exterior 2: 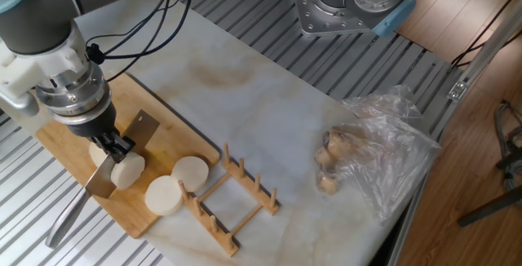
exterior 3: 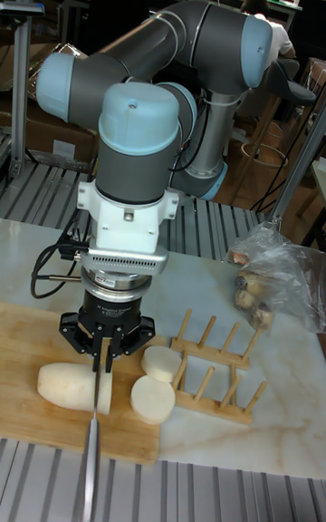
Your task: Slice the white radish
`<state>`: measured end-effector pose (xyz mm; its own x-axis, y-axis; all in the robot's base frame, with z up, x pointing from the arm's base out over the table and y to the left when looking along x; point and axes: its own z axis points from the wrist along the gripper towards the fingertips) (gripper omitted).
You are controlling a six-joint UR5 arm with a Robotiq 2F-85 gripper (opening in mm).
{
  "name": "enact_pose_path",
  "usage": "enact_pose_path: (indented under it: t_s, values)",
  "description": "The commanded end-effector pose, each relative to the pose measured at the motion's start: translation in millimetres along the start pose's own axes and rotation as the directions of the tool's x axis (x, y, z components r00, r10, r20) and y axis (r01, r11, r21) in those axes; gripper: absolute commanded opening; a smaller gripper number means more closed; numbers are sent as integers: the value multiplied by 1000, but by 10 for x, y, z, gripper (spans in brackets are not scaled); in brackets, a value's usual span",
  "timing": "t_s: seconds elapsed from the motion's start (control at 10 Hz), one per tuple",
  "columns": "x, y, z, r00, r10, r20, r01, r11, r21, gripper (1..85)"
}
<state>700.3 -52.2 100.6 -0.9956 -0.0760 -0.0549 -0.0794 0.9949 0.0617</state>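
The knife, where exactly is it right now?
In both views the knife is clamped in the gripper over the bamboo cutting board, at the table's left end, its blade down on the white radish.

We see a worktop [exterior 2: 269, 111] with a pale marbled surface, laid over a ribbed grey metal bed [exterior 2: 424, 70]. On its left part lies a bamboo cutting board [exterior 2: 175, 139], its near right corner just beside a wooden slotted rack [exterior 2: 236, 197] that stands directly on the marbled surface. Well apart, at the right edge, a crumpled clear plastic bag [exterior 2: 383, 156] rests on the worktop with brownish lumps [exterior 2: 330, 164] inside. In the tall view the board [exterior 3: 36, 341] sits at the near left and the rack [exterior 3: 213, 372] to its right.
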Motion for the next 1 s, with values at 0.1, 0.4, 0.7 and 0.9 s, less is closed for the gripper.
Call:
enact_pose_path:
  t_s: [0.1, 0.4, 0.7, 0.9]
  values:
    - [-16, -37, -56, 1000, 5, 5, -5, 1000, -8, 197]
    - [-60, -70, -30, 1000, -3, 0, 3, 1000, -26, 190]
    - [-4, 30, -76, 999, -4, -44, 1, 998, -55, 197]
    - [17, 22, -61, 997, -27, -74, 22, 998, -63, 197]
